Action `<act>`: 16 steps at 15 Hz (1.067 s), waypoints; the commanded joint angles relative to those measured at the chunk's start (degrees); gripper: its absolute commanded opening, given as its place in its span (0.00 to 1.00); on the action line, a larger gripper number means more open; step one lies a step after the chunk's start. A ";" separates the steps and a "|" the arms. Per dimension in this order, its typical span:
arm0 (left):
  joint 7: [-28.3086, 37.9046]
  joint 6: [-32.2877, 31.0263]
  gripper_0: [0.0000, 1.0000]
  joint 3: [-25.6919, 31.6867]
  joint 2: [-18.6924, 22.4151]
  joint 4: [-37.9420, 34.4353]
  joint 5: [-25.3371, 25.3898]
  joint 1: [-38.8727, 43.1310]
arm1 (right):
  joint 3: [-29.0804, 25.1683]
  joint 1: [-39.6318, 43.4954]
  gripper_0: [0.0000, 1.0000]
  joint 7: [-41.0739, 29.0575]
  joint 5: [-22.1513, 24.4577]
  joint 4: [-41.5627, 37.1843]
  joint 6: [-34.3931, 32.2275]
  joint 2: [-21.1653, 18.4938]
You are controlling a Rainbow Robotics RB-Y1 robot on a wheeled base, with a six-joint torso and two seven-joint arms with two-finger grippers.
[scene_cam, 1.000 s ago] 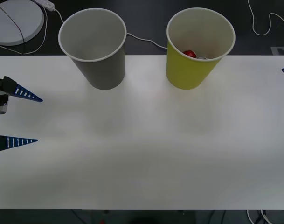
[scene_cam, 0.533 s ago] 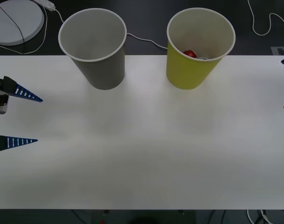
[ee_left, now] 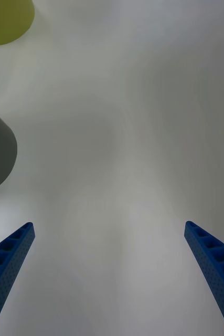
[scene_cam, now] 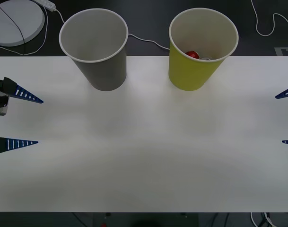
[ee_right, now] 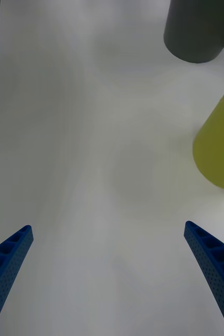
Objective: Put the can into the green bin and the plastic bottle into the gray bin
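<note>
On the table (scene_cam: 144, 156), two bins stand along the far edge: gray bin (scene_cam: 94, 47) toward the left, green bin (scene_cam: 203, 47) toward the right, well apart from each other. Can (scene_cam: 193, 54) lies at the bottom of the green bin, its red side visible beside something pale and metallic that I cannot identify. Gray bin interior looks empty from above. Nothing resembling a plastic bottle lies on the table surface.

Left gripper (scene_cam: 16, 120) hangs at the table's left edge, fingers spread wide, holding nothing. Right gripper (scene_cam: 286, 117) sits at the right edge, fingers likewise spread and empty. Both wrist views confirm bare table between the fingers (ee_left: 9, 257) (ee_right: 209, 257).

Assessment: the can half of the task appears finished; the bottle half cannot be confirmed as done.

Risks from this position:
- If the bottle ended up with the can, the sort is wrong and would pass unnoticed, since the green bin's depth hides part of its contents.
- Both bins are tall, light-looking and narrow at the base; a gripper sweeping inward at rim height could tip one and spill the can.
</note>
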 commanded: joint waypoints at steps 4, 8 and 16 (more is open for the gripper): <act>0.00 0.00 1.00 0.00 0.00 0.00 0.00 0.00 | 0.12 2.17 1.00 2.98 3.46 -1.07 0.00 5.16; 0.00 0.00 1.00 0.00 0.00 0.00 0.00 0.00 | 0.12 3.93 1.00 5.53 3.37 -1.69 0.00 7.54; 0.00 0.00 1.00 0.00 0.00 0.00 0.00 0.00 | 0.30 4.99 1.00 8.61 3.55 -1.69 0.00 9.56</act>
